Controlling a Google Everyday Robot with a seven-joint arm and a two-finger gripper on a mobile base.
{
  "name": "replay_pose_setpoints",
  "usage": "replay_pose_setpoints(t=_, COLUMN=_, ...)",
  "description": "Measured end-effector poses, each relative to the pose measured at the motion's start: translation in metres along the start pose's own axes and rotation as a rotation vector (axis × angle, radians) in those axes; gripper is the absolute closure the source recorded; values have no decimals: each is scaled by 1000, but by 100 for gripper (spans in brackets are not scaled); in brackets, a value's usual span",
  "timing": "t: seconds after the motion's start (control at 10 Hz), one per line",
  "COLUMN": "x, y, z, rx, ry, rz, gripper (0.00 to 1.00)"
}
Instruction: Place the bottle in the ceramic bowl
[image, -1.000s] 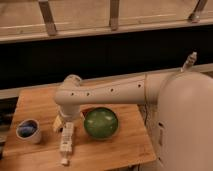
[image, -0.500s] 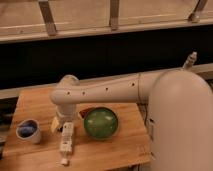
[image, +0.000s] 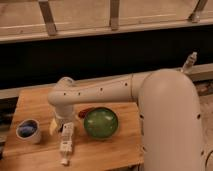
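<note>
We see the robot's pale body (image: 170, 120) filling the right side and covering the table's right edge. Its arm (image: 100, 92) reaches left over the wooden table (image: 35, 102), then bends down at the wrist.

The green bowl (image: 101, 123) sits right of middle, with nothing in it. Something small and red (image: 82, 113) shows just behind its left rim; we cannot make out what it is.

The bottle (image: 67, 142) lies on the wood just left of the bowl and apart from it. It runs front to back, and its cap end is close to the table's front edge. The gripper (image: 64, 129) is above the bottle's far end, not touching it. It is open and does not clasp the bottle.

A white cup (image: 28, 131) with a blue inside stands near the left edge, well apart from the bottle. Open wood lies behind it toward the back left corner.
</note>
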Motion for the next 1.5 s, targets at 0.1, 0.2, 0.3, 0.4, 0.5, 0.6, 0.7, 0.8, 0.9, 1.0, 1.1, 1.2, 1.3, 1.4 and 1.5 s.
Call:
replay_pose_setpoints(t=0.1, x=-1, y=3, z=6, rx=-9, ry=7, rz=-6, gripper=20)
replay_pose_setpoints(t=0.2, x=-2, y=5, z=9, rx=-15, ry=10, rz=-9, gripper=20)
replay_pose_setpoints(t=0.3, x=-3, y=8, z=15, rx=-25, ry=18, rz=-12, gripper=20)
replay_pose_setpoints(t=0.4, x=-3, y=11, z=20, rx=-32, ry=25, rz=-15, gripper=20)
replay_pose_setpoints(t=0.5, x=-3, y=13, z=27, rx=-38, ry=34, rz=-17, gripper=20)
replay_pose_setpoints(t=0.6, x=-3, y=13, z=34, rx=-45, ry=45, rz=-15, gripper=20)
replay_pose_setpoints(t=0.7, x=-2, y=11, z=45, rx=-56, ry=54, rz=-10, gripper=20)
replay_pose_setpoints(t=0.8, x=-1, y=8, z=54, rx=-72, ry=53, rz=-2, gripper=20)
replay_pose_setpoints(t=0.9, x=0, y=4, z=58, rx=-78, ry=49, rz=5, gripper=20)
replay_pose_setpoints(t=1.0, x=0, y=5, z=58, rx=-79, ry=50, rz=3, gripper=20)
replay_pose_setpoints(t=1.1, x=0, y=6, z=58, rx=-79, ry=50, rz=0, gripper=20)
replay_pose_setpoints(t=1.2, x=0, y=6, z=58, rx=-78, ry=50, rz=0, gripper=20)
replay_pose_setpoints(t=1.3, x=0, y=5, z=58, rx=-74, ry=54, rz=2, gripper=20)
replay_pose_setpoints(t=1.4, x=0, y=6, z=62, rx=-75, ry=63, rz=6, gripper=20)
replay_pose_setpoints(t=1.5, x=0, y=7, z=69, rx=-57, ry=77, rz=13, gripper=20)
